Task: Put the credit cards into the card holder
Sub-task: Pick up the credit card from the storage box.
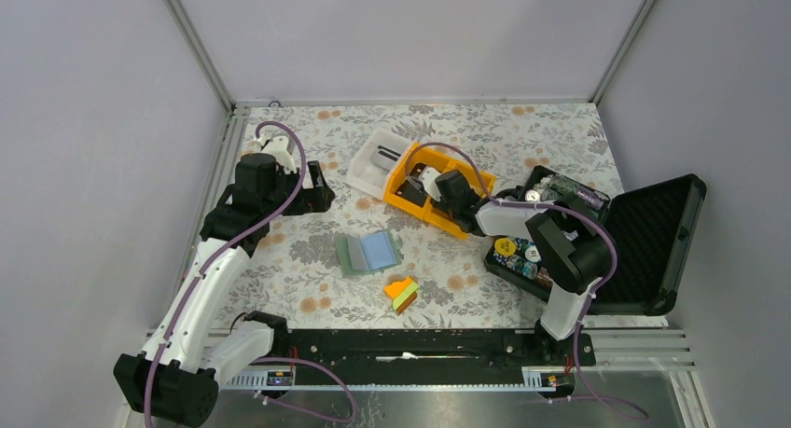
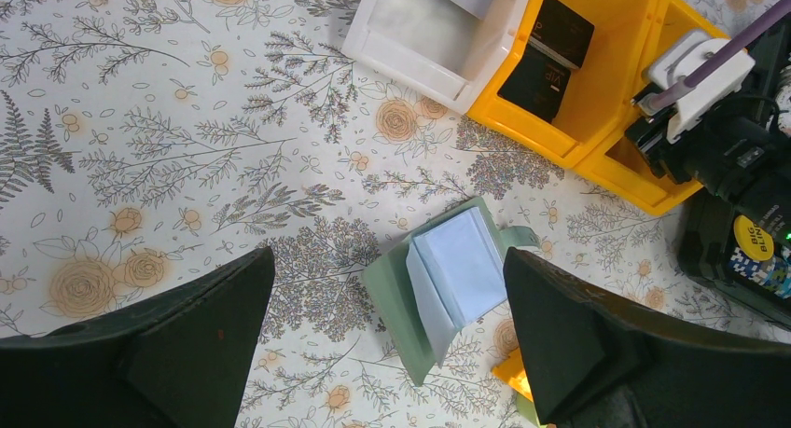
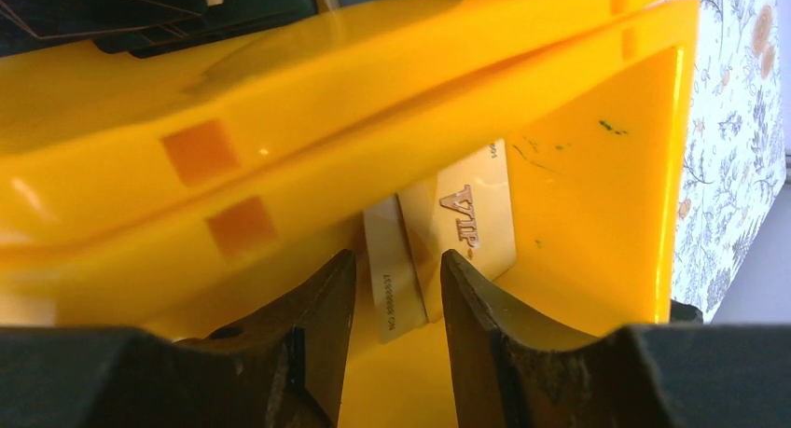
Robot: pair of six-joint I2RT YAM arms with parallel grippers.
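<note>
The card holder (image 1: 368, 253) lies open on the flowered cloth, grey-green with a light-blue inner panel (image 2: 457, 274). My left gripper (image 2: 389, 335) hangs wide open above it and holds nothing; in the top view the left gripper (image 1: 315, 187) is at the left. My right gripper (image 3: 396, 274) is down inside the yellow bin (image 1: 438, 214). Its jaws are partly open around the lower edge of a tan credit card (image 3: 392, 279), with a gap on each side. A gold VIP card (image 3: 471, 218) leans behind it. Black cards (image 2: 550, 50) lie in the bin's other compartment.
A white bin (image 1: 378, 172) touches the yellow bin on its left. An orange-yellow-green wedge block (image 1: 402, 294) sits near the card holder. A big black foam-lined case (image 1: 653, 241) stands open at the right, with poker chips (image 1: 518, 253) inside. Grey walls enclose the table.
</note>
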